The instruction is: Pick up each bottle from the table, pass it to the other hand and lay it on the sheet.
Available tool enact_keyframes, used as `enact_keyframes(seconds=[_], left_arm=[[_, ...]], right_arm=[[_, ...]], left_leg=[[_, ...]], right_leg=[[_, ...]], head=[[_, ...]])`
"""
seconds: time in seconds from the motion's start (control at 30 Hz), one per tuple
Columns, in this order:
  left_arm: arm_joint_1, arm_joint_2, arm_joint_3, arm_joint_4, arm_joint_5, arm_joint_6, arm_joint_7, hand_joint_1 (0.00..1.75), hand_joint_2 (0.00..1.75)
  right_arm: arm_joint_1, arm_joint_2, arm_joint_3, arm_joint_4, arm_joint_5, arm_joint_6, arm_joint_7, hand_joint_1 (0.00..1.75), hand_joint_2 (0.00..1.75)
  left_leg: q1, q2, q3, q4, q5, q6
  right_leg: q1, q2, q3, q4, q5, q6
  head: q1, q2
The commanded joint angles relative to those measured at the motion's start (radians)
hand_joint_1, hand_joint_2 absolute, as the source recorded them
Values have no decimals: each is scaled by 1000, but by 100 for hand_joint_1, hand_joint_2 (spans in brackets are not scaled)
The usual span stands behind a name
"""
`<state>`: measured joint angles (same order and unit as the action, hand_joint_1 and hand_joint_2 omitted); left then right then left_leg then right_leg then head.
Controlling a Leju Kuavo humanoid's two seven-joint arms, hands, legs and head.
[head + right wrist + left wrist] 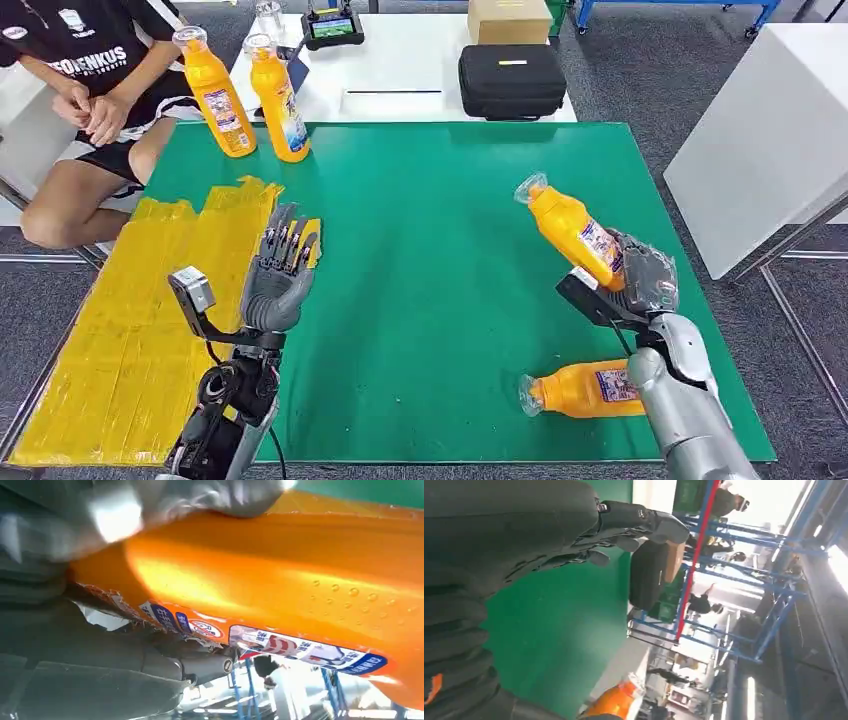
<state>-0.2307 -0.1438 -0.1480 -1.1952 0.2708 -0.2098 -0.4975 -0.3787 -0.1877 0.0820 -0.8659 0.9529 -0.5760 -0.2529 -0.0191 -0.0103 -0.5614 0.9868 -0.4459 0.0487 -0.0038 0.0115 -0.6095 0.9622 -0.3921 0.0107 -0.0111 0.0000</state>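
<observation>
My right hand [645,275] grips an orange bottle [570,228] by its lower body and holds it above the green table [430,200], tilted with its cap up and to the left. The right wrist view shows that bottle [280,585] close up, pressed against the hand [75,525]. My left hand [280,265] is raised, open and upright with fingers spread, at the edge of the yellow sheet [130,330]; its fingers [624,522] hold nothing. A second orange bottle [585,390] lies on its side near the front right. Two more bottles [217,95] [280,100] stand at the far left corner.
A seated person [90,90] is at the far left beside the standing bottles. Behind the green table a white table carries a black case [512,80], a cardboard box [508,18] and a controller [332,25]. Another white table [770,130] stands to the right.
</observation>
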Motion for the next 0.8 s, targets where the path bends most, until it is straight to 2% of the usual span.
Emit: enact_keyframes(seconds=[0.03, 0.07, 0.13, 0.17, 0.27, 0.33, 0.37, 0.4, 0.5, 0.63, 0.67, 0.8], left_arm=[[-23, 17, -54, 48, -31, 25, 21, 0, 175], [-24, 18, -70, 54, -59, 41, 32, 0, 175], [-31, 16, -100, 71, -98, 59, 45, 0, 175], [-36, 20, -118, 75, -122, 62, 53, 0, 175], [-56, 18, -153, 80, -156, 55, 82, 0, 175], [-70, 16, -162, 86, -160, 52, 107, 0, 175], [-71, 20, -166, 84, -160, 53, 108, 0, 175], [-70, 22, -168, 81, -160, 54, 108, 0, 175], [-41, 38, -178, 30, -164, 60, 116, 0, 175], [-38, 39, -186, 5, -166, 56, 129, 0, 175], [-40, 38, -188, 3, -166, 55, 132, 0, 175], [-61, 38, -210, -13, -165, 49, 148, 0, 175]], right_arm=[[42, 112, -115, -100, -184, -41, -128, 175, 175], [72, 143, -121, -140, -262, -65, -190, 175, 175], [132, 201, -95, -223, -327, -90, -226, 175, 175], [147, 225, -84, -253, -363, -87, -240, 175, 175], [160, 268, -38, -302, -384, -122, -253, 175, 175], [145, 285, -14, -304, -400, -99, -253, 175, 175], [132, 294, 6, -289, -402, -81, -253, 175, 175], [126, 299, 17, -281, -401, -75, -254, 175, 175], [91, 324, 110, -202, -440, 18, -273, 175, 175], [60, 348, 225, -108, -466, 79, -292, 175, 175], [59, 353, 243, -99, -466, 83, -294, 175, 175], [31, 380, 343, -27, -460, 115, -288, 175, 175]], left_leg=[[1, 2, 4, 0, -2, -4], [1, 2, 3, -1, -1, -3], [2, 3, 7, -1, -4, -5], [1, 1, 3, -1, -2, -3], [1, 2, 3, -1, -2, -4], [2, 3, 5, 0, -3, -5], [2, 4, 6, 1, -4, -7], [1, 3, 1, 0, -1, -3], [2, 5, 4, 0, -2, -5], [4, 9, 7, 0, -4, -7], [2, 6, 3, -1, -2, -4], [2, 4, 2, -1, -1, -3]], right_leg=[[1, 0, 4, -1, -2, 0], [0, 1, 2, -1, -1, 0], [2, 0, 7, -1, -3, 0], [1, 0, 4, -1, -1, -1], [1, 0, 3, -1, -1, -1], [2, 1, 4, 1, -3, -1], [2, 1, 5, 1, -4, -1], [1, 1, 0, 0, -1, -1], [2, 3, 3, 0, -1, -1], [3, 6, 5, 1, -2, -1], [2, 5, 1, 0, 0, -1], [2, 2, 1, 0, 0, -1]], head=[[0, 0], [0, 0], [0, 0], [0, 0], [0, 0], [0, 0], [0, 0], [-1, 0], [0, 0], [0, 0], [0, 0], [0, 0]])
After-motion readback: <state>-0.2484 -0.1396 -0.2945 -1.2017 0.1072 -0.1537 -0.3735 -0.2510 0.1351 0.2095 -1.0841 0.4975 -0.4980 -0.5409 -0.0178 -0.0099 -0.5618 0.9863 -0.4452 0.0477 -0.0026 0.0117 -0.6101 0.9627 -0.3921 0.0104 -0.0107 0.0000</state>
